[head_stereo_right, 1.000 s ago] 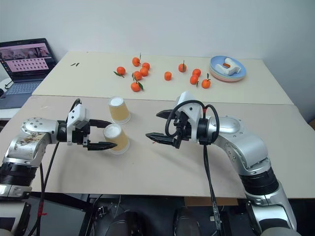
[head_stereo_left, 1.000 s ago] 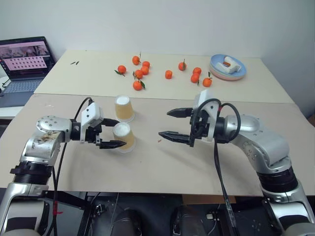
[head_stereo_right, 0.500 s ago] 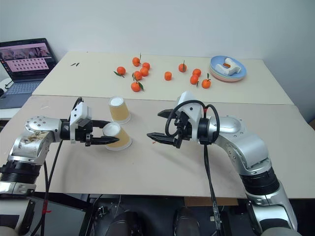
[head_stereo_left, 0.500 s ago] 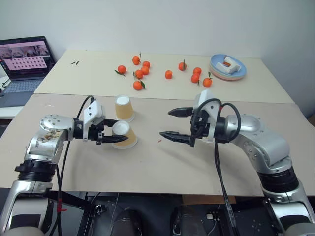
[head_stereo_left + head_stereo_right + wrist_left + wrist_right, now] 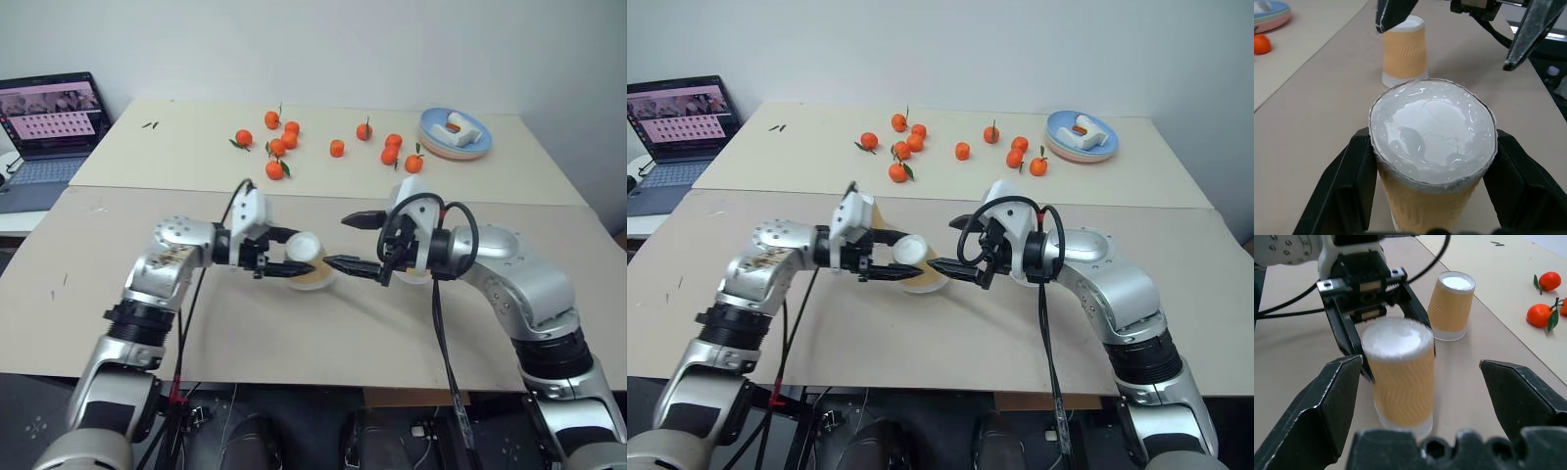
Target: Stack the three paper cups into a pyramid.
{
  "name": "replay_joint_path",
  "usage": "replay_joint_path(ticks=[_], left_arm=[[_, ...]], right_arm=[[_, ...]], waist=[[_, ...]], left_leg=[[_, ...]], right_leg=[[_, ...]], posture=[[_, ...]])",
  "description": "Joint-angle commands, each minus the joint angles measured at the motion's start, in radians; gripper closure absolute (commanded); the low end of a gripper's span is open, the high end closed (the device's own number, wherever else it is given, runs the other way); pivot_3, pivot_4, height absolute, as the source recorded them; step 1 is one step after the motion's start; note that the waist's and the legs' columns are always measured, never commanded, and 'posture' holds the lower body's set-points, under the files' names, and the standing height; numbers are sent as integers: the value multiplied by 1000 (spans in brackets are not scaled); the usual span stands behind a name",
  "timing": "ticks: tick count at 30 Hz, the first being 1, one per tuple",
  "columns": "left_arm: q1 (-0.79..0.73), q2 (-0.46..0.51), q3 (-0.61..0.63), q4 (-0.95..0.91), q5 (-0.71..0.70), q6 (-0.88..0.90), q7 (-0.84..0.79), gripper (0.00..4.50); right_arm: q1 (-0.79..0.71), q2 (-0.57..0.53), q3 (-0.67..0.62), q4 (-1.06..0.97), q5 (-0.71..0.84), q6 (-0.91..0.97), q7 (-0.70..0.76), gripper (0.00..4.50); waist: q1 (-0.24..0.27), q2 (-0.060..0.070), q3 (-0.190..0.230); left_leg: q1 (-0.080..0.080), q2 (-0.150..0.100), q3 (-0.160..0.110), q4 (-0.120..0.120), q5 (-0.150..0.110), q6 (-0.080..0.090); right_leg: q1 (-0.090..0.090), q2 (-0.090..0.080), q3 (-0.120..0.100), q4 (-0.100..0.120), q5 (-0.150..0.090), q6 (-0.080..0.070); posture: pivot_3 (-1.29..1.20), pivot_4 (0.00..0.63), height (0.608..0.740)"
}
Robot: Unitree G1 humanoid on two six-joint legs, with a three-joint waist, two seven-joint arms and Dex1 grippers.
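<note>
Left gripper (image 5: 294, 266) clamped on an upside-down paper cup (image 5: 307, 260) at mid-table; right gripper (image 5: 355, 243) spread wide just beside it, holding nothing.

The held cup is judged light, thin-walled and easily crushed, so a gentle squeeze across its ribbed tan side, as the black fingers (image 5: 1349, 181) have it now, suits better than a pinch at the rim. Its wavy corrugated sleeve should give some grip; the white base (image 5: 1433, 130), facing up, looks smooth and slightly dented. A second cup (image 5: 1403, 51) stands upside down on the beige tabletop (image 5: 323, 343) near the right gripper, and another (image 5: 1450, 306) stands behind the left arm. Both are tapered, with white rims and bases. Small glossy tangerines (image 5: 273, 169) lie loosely grouped on the far table.
</note>
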Motion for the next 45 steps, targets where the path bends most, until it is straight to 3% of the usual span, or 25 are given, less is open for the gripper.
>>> replay_joint_path(ticks=[1,7,9,12,17,23,28,32,36,38,45], left_arm=[[-22,-20,-26,44,36,-50,-1,1916],[-34,-70,-52,108,76,-102,17,1916],[-37,-81,-44,104,70,-106,18,925],[-39,-83,-27,59,47,-82,15,61],[-53,-39,24,-85,-29,36,6,61],[-52,105,114,-331,-155,236,9,61],[20,139,252,-473,-217,389,210,61],[162,50,341,-601,-193,444,482,61],[275,-43,333,-583,23,349,796,61],[297,-71,335,-559,65,321,868,61],[244,-69,278,-238,134,110,837,61]], right_arm=[[-18,1,-40,-24,-2,-21,-10,0],[-8,-7,-60,-50,6,-5,-25,0],[-5,-7,-64,-54,9,-2,-32,0],[-2,-6,-64,-55,9,-1,-34,0],[-3,1,-61,-44,6,-10,-31,0],[-2,13,-53,-27,5,-19,-22,0],[9,13,-61,-29,6,-16,-23,0],[25,13,-66,-33,11,-10,-23,0],[26,23,-55,-38,15,-1,-25,0],[25,26,-54,-41,17,4,-26,0],[25,23,-72,-48,41,32,-9,0]], waist=[[-1,0,0],[8,0,0],[9,0,0],[7,0,0],[2,0,0],[0,1,0],[6,1,1],[8,1,1],[12,1,1],[13,1,1],[26,1,1]], left_leg=[[0,0,0,0,0,0],[0,0,-1,0,0,0],[0,0,-1,1,0,0],[0,0,-1,1,0,0],[0,0,-1,0,0,0],[0,1,-1,0,0,0],[1,0,-2,0,0,0],[3,0,-2,0,0,0],[7,-1,-3,0,0,0],[8,0,-5,0,0,0],[7,-1,-6,-1,0,0]], right_leg=[[0,0,0,0,0,0],[0,-1,0,0,0,0],[1,-1,0,0,0,0],[1,-1,0,0,0,0],[0,-1,0,0,0,0],[0,0,0,0,0,0],[2,-1,0,0,0,0],[3,-1,0,-1,0,1],[9,-1,0,-1,0,1],[11,-1,-2,-2,0,1],[12,-1,-4,-3,0,1]], posture=[[0,150,663],[0,150,663],[0,150,663],[0,150,663],[0,150,663],[0,150,663],[0,150,663],[0,150,663],[0,150,663],[0,150,663],[0,150,663]])
